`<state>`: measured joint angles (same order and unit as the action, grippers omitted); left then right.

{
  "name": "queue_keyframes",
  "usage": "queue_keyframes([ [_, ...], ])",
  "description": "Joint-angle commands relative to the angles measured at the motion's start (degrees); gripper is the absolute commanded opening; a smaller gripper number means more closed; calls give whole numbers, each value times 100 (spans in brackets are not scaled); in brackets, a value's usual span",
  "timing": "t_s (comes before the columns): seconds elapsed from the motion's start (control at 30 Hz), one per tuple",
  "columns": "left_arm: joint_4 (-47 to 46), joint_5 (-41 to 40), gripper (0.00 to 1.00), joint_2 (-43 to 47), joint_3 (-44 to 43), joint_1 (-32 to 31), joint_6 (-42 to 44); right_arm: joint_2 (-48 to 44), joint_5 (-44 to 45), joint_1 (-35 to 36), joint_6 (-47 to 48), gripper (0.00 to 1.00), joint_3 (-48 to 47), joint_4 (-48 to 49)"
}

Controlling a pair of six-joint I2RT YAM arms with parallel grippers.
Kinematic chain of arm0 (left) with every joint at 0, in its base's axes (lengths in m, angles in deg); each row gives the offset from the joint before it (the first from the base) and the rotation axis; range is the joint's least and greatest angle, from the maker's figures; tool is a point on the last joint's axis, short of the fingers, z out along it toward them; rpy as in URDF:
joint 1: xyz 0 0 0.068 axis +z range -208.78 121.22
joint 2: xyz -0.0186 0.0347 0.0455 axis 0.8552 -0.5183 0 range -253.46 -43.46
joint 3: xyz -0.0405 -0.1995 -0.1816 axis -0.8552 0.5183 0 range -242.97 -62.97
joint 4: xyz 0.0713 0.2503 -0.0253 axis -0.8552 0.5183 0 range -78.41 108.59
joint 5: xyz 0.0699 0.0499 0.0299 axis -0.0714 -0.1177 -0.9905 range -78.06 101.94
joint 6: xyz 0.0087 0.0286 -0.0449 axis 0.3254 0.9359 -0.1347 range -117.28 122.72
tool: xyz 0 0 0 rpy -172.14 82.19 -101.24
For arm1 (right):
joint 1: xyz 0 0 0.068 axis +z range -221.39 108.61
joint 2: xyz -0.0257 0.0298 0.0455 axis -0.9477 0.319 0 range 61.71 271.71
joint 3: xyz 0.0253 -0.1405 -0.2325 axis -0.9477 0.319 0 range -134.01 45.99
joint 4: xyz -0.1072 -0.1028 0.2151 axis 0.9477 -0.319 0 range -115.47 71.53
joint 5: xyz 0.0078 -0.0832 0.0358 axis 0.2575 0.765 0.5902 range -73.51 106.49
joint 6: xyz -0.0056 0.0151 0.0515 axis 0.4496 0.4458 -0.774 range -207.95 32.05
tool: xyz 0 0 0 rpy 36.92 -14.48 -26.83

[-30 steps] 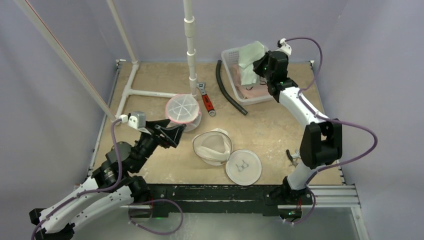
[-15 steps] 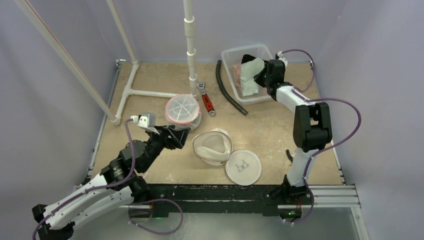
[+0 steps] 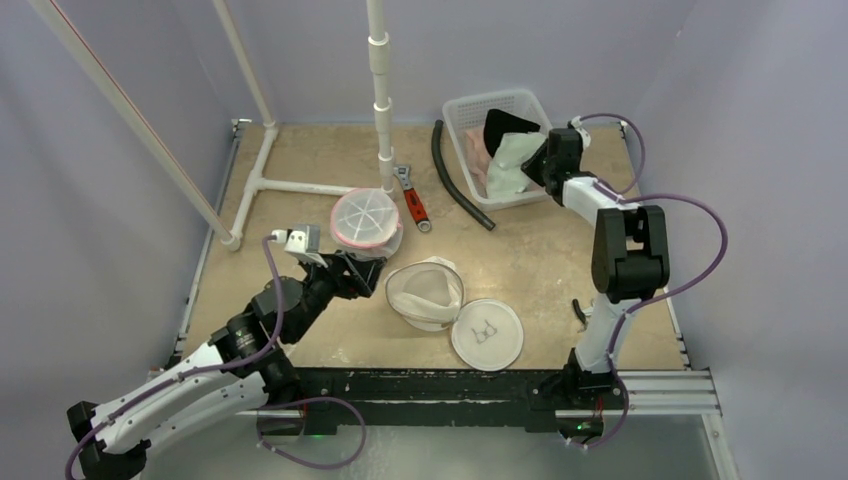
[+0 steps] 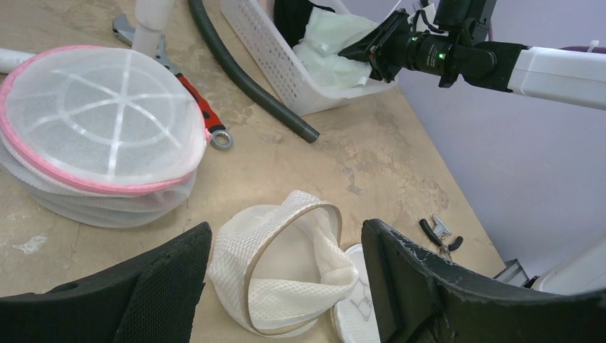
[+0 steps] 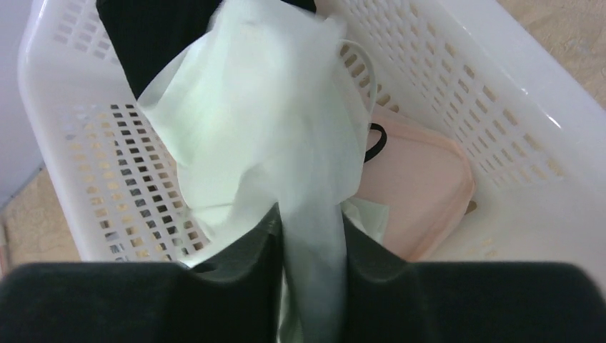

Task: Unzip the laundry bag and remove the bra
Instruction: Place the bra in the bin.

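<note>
Where the right gripper (image 5: 309, 236) reaches into the basket (image 5: 529, 93): opening on a strip of the pale green bra (image 5: 271, 107), with the cloth filling the narrow gap between its fingers.
Bra: upper right of the overhead view, bunched inside the basket and spreading away from the gripper over what lies there.
Under the bra: a pink garment (image 5: 421, 179) to the right and a black garment (image 5: 150, 36) at the top left of the right wrist view, both in the basket.
Basket: white with slotted walls, at the far edge of the table (image 3: 540, 250).
Left gripper (image 4: 286, 236): released, fingers spread wide with nothing between them, hovering left of centre in the overhead view.
Laundry bag (image 4: 279, 279): white mesh, lying open at the centre of the table just right of the left gripper, well apart from the bra.
Round mesh panel (image 3: 487, 334): flat on the table, touching the laundry bag's lower right edge.
Pink-rimmed mesh bag (image 4: 100, 128): domed, just above the left gripper in the overhead view.
Wrench (image 3: 412, 200): red-handled, beside the pink-rimmed mesh bag.
Hose (image 3: 455, 180): black, lying between the wrench and the basket.
</note>
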<state>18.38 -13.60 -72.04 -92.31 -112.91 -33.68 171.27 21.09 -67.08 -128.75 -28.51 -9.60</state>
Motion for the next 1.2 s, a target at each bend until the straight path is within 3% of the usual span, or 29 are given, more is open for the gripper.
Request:
queue_keyframes([
  [0.0, -238, 40, 75, -58, -80, 11, 4, -183, 174, 12, -35, 40, -3, -162],
  [0.07, -248, 61, 75, -96, -98, 9, -5, -318, 298, 5, -11, 52, -20, -227],
  [0.17, -297, 135, 75, -159, -103, 15, -22, -605, 623, 8, 74, 59, 0, -330],
  [0.43, -388, 307, 75, -326, -102, 10, -63, -1542, 1397, 369, 744, 63, -86, -447],
  [0.6, -382, 315, 75, -450, -118, 11, -103, -1335, 1522, 906, 1453, 58, -411, -71],
  [0.87, -272, 239, 74, -628, -125, 12, -185, 130, 967, 1081, 1920, 38, -1583, -91],
  [1.17, -145, 103, 74, -660, -141, 11, -201, 1107, 1407, 1068, 1874, 32, -2408, -1081],
])
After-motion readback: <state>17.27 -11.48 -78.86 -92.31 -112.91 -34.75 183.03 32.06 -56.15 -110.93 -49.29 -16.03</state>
